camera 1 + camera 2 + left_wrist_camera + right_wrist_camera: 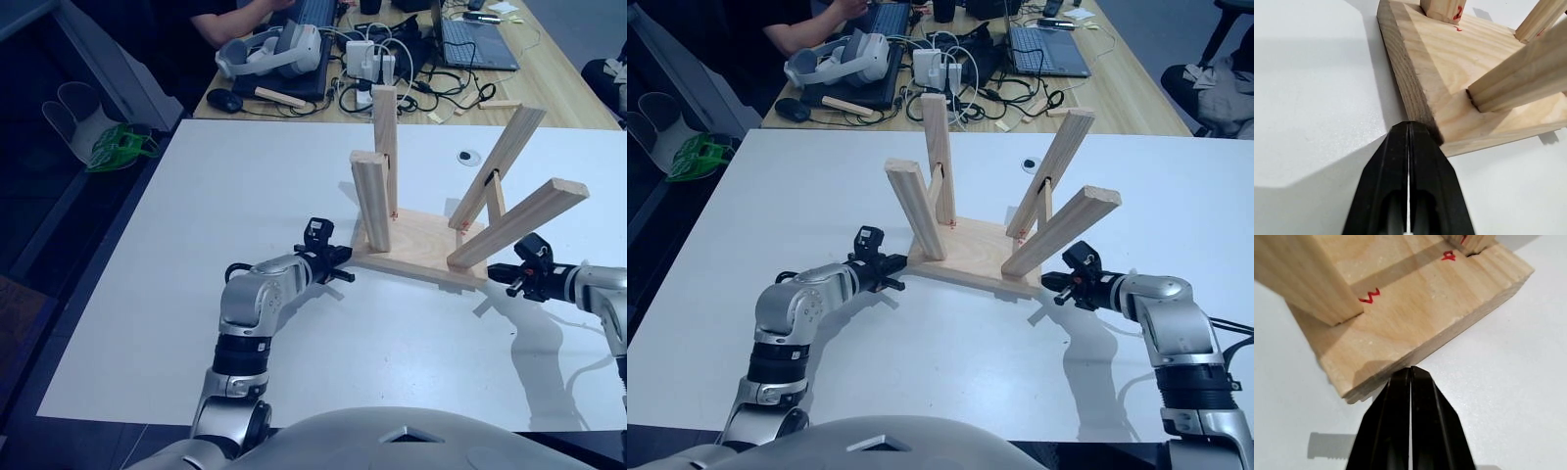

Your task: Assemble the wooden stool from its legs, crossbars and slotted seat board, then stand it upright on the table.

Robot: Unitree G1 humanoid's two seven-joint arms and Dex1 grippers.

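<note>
Stool (pixel 421 235) is lying upside down on the bench (pixel 196 294), seat board (pixel 416 250) flat, legs (pixel 372 201) pointing up. Both pinched together and empty, the left tool (pixel 343 266) and right tool (pixel 495 275) are sitting at opposite edges of the board, equally near for tipping it over.

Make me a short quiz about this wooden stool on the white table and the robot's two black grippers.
1. True or false: the pale wooden stool is standing right way up.
2. How many wooden legs point upward from the square seat board?
3. The left gripper is: A open wide, B shut, C clamped round a leg.
Key: 1 false, it rests seat-down; 2 four; 3 B.
</note>
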